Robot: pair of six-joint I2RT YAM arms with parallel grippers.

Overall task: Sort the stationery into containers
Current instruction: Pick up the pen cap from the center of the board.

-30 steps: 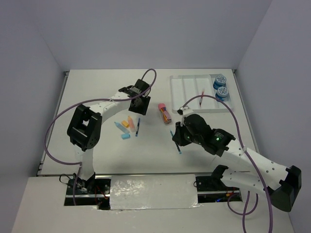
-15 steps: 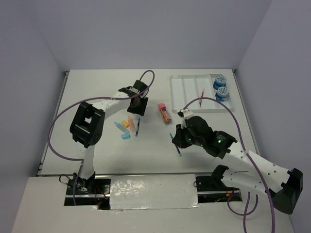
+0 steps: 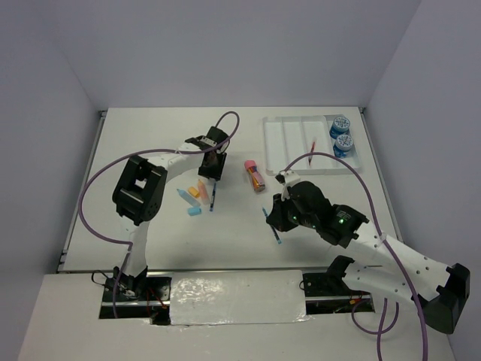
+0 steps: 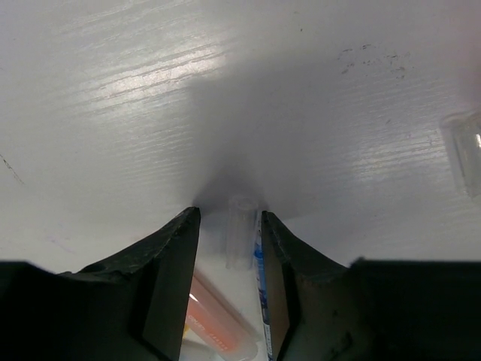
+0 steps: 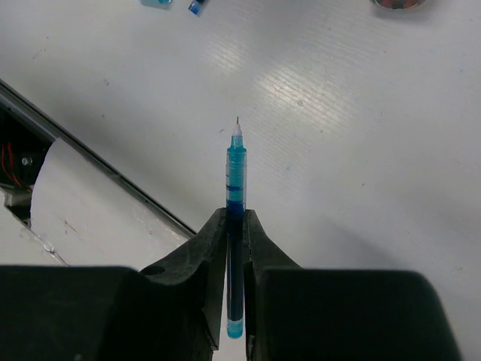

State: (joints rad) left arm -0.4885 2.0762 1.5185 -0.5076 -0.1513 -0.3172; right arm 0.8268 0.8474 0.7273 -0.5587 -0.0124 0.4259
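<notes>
Your right gripper (image 5: 235, 226) is clamped tight on the translucent blue plastic pen (image 5: 236, 169), near the table's front. Your left gripper (image 4: 229, 226) stands narrowly parted astride a small clear pen (image 3: 213, 197) cap lying mid-table. The white four-compartment plastic tray (image 3: 289, 139) sits far right.

White arms (image 3: 175, 162) with black joints, looping purple cables (image 3: 80, 210), black wedge-shaped fingers (image 4: 167, 280), small green lights (image 3: 339, 219)
</notes>
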